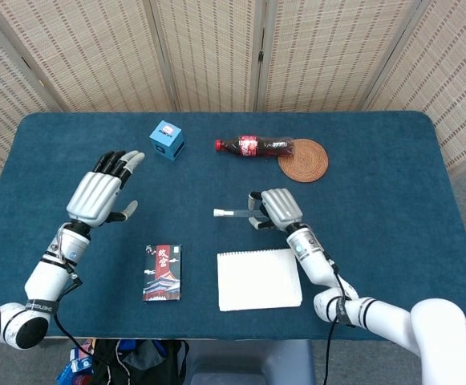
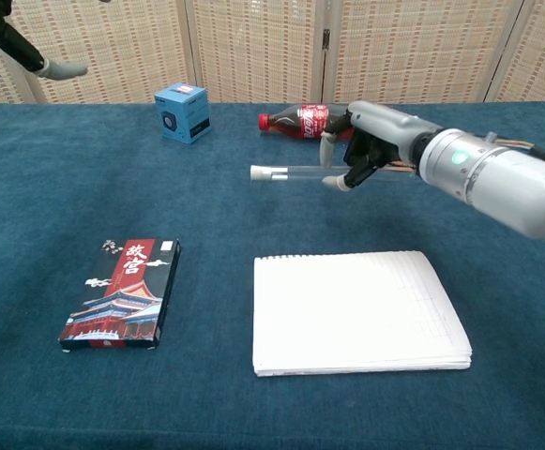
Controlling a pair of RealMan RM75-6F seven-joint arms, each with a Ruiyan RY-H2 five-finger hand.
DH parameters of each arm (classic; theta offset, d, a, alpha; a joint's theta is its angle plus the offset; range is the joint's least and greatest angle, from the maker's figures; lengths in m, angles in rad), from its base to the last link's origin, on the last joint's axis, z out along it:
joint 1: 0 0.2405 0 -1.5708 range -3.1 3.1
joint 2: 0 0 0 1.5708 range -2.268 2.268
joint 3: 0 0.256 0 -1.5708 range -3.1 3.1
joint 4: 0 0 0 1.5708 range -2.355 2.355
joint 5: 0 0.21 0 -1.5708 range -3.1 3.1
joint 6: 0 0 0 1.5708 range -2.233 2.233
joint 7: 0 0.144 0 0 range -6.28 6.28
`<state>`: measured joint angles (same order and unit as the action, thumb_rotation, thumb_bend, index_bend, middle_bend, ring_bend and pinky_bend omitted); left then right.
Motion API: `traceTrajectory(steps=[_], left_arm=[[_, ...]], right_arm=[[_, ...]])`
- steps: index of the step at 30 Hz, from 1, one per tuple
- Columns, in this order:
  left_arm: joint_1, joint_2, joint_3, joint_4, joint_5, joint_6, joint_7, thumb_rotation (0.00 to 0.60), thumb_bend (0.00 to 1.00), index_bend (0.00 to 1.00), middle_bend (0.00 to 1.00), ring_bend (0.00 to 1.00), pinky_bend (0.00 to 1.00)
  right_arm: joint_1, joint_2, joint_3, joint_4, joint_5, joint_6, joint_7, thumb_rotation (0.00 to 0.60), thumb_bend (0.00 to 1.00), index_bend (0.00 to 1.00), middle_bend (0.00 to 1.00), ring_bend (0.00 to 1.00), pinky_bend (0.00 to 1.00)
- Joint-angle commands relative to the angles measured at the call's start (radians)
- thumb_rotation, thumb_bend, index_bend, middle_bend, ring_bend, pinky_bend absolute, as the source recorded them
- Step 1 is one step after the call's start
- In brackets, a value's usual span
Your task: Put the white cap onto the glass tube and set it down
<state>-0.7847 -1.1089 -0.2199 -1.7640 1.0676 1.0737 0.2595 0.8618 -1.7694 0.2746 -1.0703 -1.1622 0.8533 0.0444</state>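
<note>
My right hand (image 1: 274,208) (image 2: 366,145) holds a clear glass tube (image 2: 300,173) (image 1: 237,213) level, a little above the blue table. The tube points to the left, and a white cap (image 2: 259,172) (image 1: 218,213) sits on its free end. Fingers wrap the tube's right part and hide it. My left hand (image 1: 100,192) is raised at the left side of the table, fingers spread, with nothing in it. In the chest view only the thumb and a bit more of that hand show at the top left edge.
A notepad (image 1: 258,279) (image 2: 356,309) lies just in front of the right hand. A red-and-black card box (image 1: 162,273) lies at the front left. At the back are a blue cube (image 1: 167,139), a cola bottle (image 1: 253,146) on its side and a woven coaster (image 1: 304,160).
</note>
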Motion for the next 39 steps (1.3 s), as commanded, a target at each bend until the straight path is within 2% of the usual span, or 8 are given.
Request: traceTrajectory(steps=[1, 4, 8, 17, 25, 33, 36, 39], left_arm=[[0.012, 0.001, 0.009, 0.01, 0.013, 0.004, -0.002, 0.6, 0.34, 0.0, 0.0, 0.0, 0.0], [0.023, -0.002, 0.013, 0.02, 0.018, 0.007, -0.007, 0.6, 0.33, 0.0, 0.0, 0.0, 0.0], [0.031, -0.003, 0.015, 0.026, 0.02, 0.002, -0.013, 0.6, 0.34, 0.0, 0.0, 0.0, 0.0], [0.047, -0.004, 0.015, 0.018, 0.024, -0.001, -0.02, 0.6, 0.33, 0.0, 0.0, 0.0, 0.0], [0.058, 0.011, 0.007, 0.006, 0.014, -0.005, -0.026, 0.6, 0.33, 0.0, 0.0, 0.0, 0.0], [0.109, 0.051, 0.006, 0.012, -0.015, 0.029, -0.053, 0.6, 0.34, 0.02, 0.0, 0.0, 0.0], [0.137, 0.038, 0.023, 0.048, -0.009, 0.05, -0.061, 0.6, 0.33, 0.05, 0.0, 0.0, 0.0], [0.171, 0.034, 0.042, 0.077, 0.0, 0.073, -0.071, 0.6, 0.34, 0.09, 0.0, 0.0, 0.0]], right_arm=[[0.021, -0.058, -0.001, 0.076, 0.008, -0.032, 0.02, 0.6, 0.69, 0.83, 1.0, 1.0, 1.0], [0.03, -0.086, 0.006, 0.119, 0.021, -0.053, 0.02, 0.6, 0.64, 0.8, 1.0, 1.0, 1.0], [0.038, -0.105, 0.008, 0.146, 0.034, -0.079, 0.011, 0.6, 0.56, 0.68, 1.0, 1.0, 1.0], [0.041, -0.117, 0.026, 0.147, 0.07, -0.1, -0.021, 0.6, 0.2, 0.34, 1.0, 1.0, 1.0], [0.025, -0.082, 0.04, 0.081, 0.07, -0.069, -0.034, 0.6, 0.11, 0.22, 1.0, 1.0, 1.0], [-0.073, 0.185, 0.009, -0.22, 0.002, 0.076, -0.163, 0.6, 0.15, 0.24, 0.95, 0.99, 1.0], [-0.123, 0.331, -0.01, -0.377, 0.009, 0.102, -0.226, 0.6, 0.21, 0.39, 0.88, 0.91, 1.0], [-0.176, 0.46, -0.034, -0.509, 0.018, 0.139, -0.285, 0.6, 0.3, 0.42, 0.76, 0.76, 0.98]])
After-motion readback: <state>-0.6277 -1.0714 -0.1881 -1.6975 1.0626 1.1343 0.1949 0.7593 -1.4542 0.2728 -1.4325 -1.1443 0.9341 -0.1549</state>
